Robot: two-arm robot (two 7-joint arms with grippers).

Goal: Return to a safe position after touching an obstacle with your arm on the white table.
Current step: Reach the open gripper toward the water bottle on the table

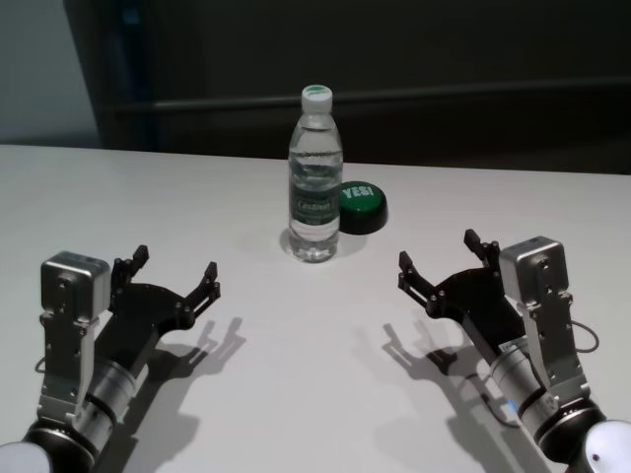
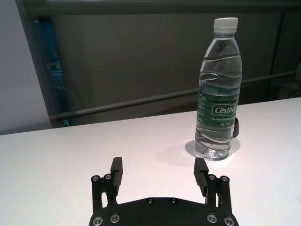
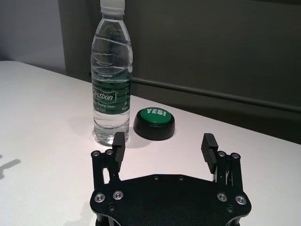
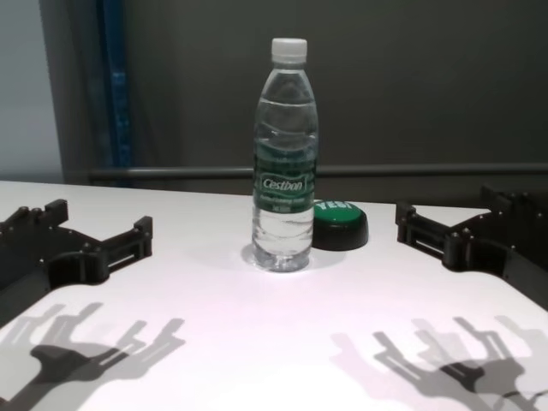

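Upright water bottle (image 1: 315, 187) on the white bench (image 1: 118, 197), forward and between, well apart from open left hand (image 1: 175, 270) and open right hand (image 1: 437, 260), neither clearly nearer.

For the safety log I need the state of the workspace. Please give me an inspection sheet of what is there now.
Surface: white table, plain, with shadows of both arms near its front.
Job's things: water bottle stands upright at the middle of the table, cap on, touched by neither arm.
Clutter: green button marked YES on a black base, just behind the bottle toward the robot's right.
Grippers: left gripper open, empty, low over the table on the near left; right gripper open, empty, on the near right.
Cables: a thin cable loop at the right wrist.
Surroundings: dark wall with a horizontal rail behind the table.
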